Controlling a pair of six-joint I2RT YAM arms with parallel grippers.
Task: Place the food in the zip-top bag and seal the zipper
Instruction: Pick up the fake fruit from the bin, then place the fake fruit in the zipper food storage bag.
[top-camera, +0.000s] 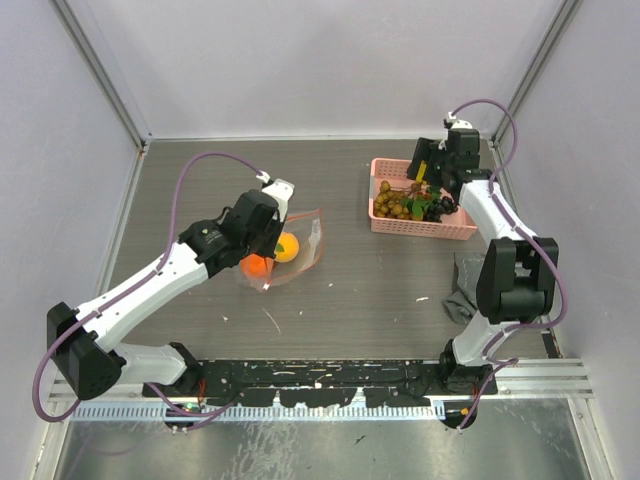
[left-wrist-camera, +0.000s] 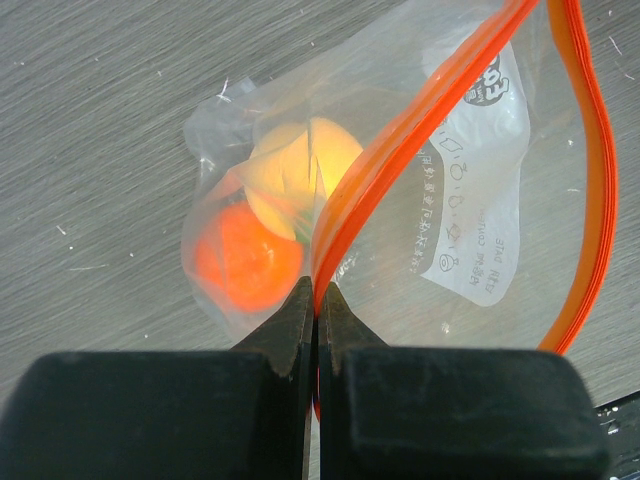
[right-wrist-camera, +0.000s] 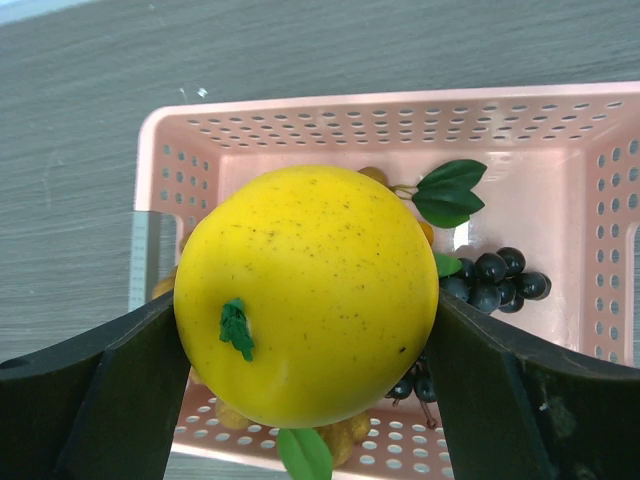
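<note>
entry: bagging task, partway done;

zip-top bag (top-camera: 290, 250): lies on the table (top-camera: 380, 290) left of centre, mouth gaping; the zipper (left-wrist-camera: 400, 140) is unsealed, its two red-orange lips bowed well apart;

left gripper (left-wrist-camera: 316, 300): fingers pressed together, pinching one lip of the zipper and holding the mouth up;

contents of bag: one orange round fruit (left-wrist-camera: 245, 260) at the bottom; a second, paler orange fruit (left-wrist-camera: 300, 170) touching it just above;

right gripper (right-wrist-camera: 310, 335): fingers spread wide, one against each side of the yellow round fruit (right-wrist-camera: 320, 270), which sits clamped between them over the pink basket (right-wrist-camera: 300, 125) (whether it has cleared the basket floor cannot be told from these views);

bunch of small brown balls (top-camera: 395, 205): in the basket, beside a dark grape cluster (right-wrist-camera: 495, 275) and some green leaves;

grey cloth (top-camera: 462, 290): near the right arm's base, apart from the work;

done, by the look of it: two of the food items bagged;

left to do: carry the yellow fruit across to the open mouth and drop it in; fetch the brown bunch and the dark grapes likewise; press the zipper shut along its whole length.
</note>
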